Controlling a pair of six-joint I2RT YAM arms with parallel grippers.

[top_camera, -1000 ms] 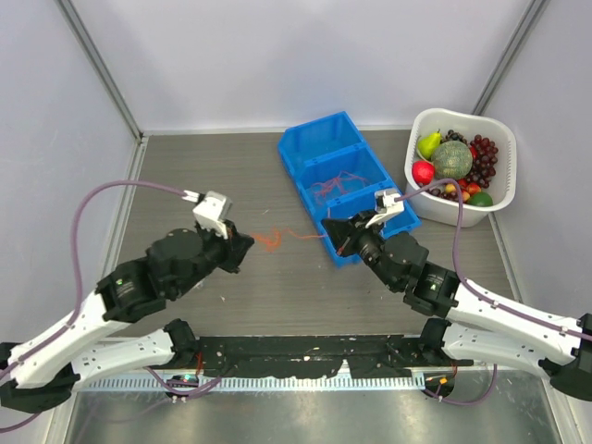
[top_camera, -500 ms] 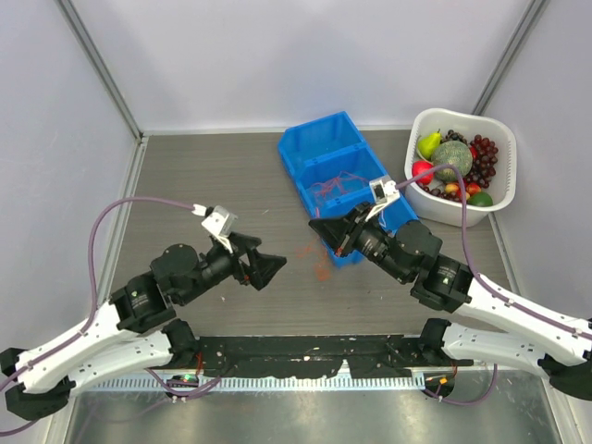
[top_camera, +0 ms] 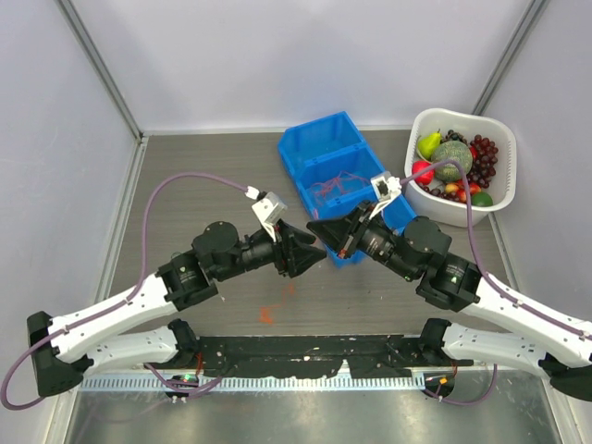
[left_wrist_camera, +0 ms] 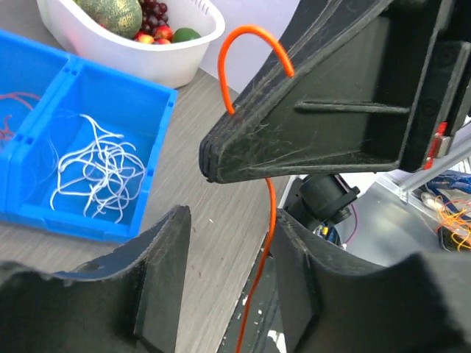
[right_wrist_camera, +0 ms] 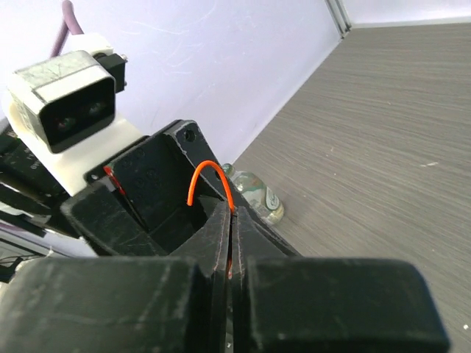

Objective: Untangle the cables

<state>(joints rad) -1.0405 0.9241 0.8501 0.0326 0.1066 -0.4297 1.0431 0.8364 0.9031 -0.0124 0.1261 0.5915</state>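
My right gripper (right_wrist_camera: 232, 215) is shut on the thin orange-red cable (right_wrist_camera: 210, 173), and a small loop sticks up past its tips. It also shows as a black wedge in the left wrist view (left_wrist_camera: 210, 158). The cable (left_wrist_camera: 271, 213) hangs down from it between the fingers of my left gripper (left_wrist_camera: 232, 220), which is open, close to the right-hand finger. From above, the left gripper (top_camera: 305, 248) and the right gripper (top_camera: 313, 226) meet tip to tip in front of the blue bin. The cable's loose end (top_camera: 266, 314) lies near the front edge. White cables (left_wrist_camera: 96, 165) and pinkish cables (top_camera: 333, 185) lie in bin compartments.
The blue divided bin (top_camera: 319, 123) stands at the back centre, right behind the grippers. A white basket (top_camera: 442, 211) of fruit stands at the back right. A black rail (top_camera: 305, 356) runs along the table's near edge.
My left gripper has swung right, up to the right gripper's tips. The orange-red cable has left its spot on the table and now hangs, its loose end nearer the front edge.
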